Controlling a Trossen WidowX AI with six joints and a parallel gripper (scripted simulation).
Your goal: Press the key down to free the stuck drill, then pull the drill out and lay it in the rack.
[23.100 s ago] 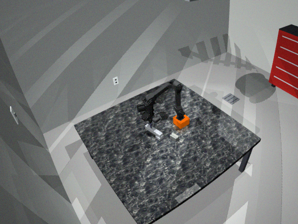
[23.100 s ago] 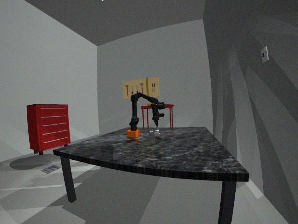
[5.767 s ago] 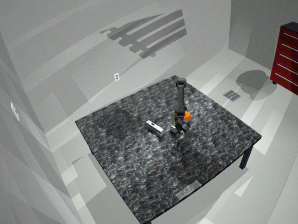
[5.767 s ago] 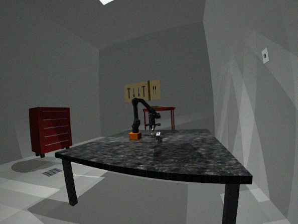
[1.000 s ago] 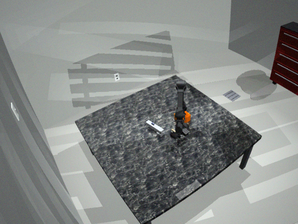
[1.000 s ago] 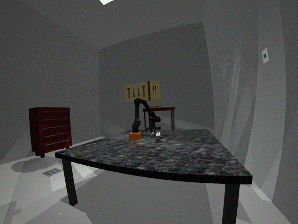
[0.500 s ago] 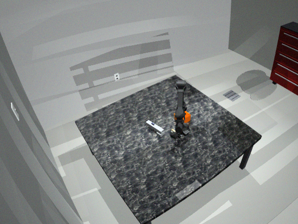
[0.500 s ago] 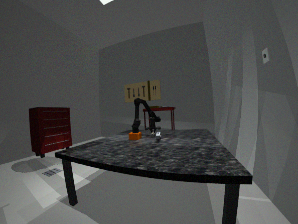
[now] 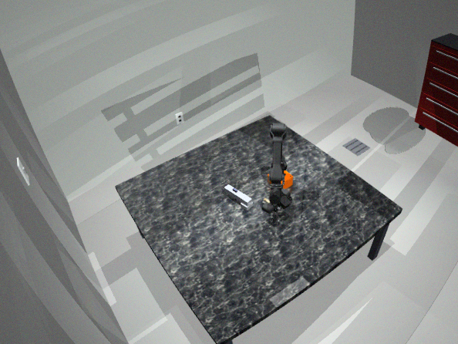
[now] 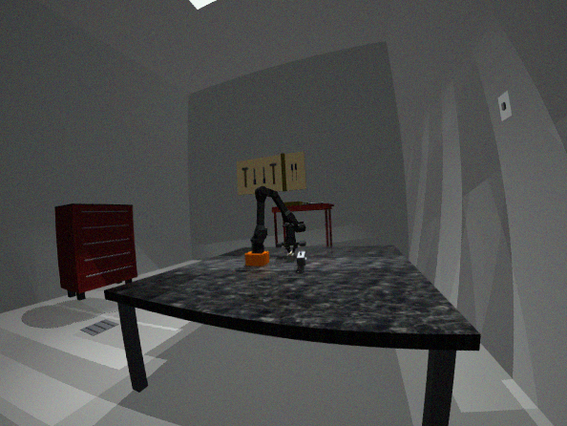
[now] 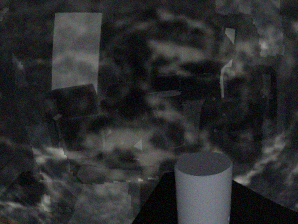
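My gripper (image 9: 277, 208) (image 10: 290, 250) hangs low over the table, pointing down, shut on the drill. The drill shows in the wrist view as a light grey cylinder (image 11: 203, 192) with a flat darker end, at the bottom right of centre. In the top and exterior views its shape is mostly hidden by the gripper. A long white block (image 9: 237, 194) (image 10: 301, 258) stands on the table to the gripper's left in the top view, apart from it. A small dark blue piece (image 9: 235, 190), perhaps the key, sits on its top. I cannot make out a separate rack.
An orange block (image 9: 287, 180) (image 10: 257, 259) is at the arm's base, close behind the gripper in the top view. The dark marbled table (image 9: 216, 247) (image 10: 363, 296) carries everything. A red cabinet (image 9: 441, 89) (image 10: 97, 248) stands on the floor away from the table.
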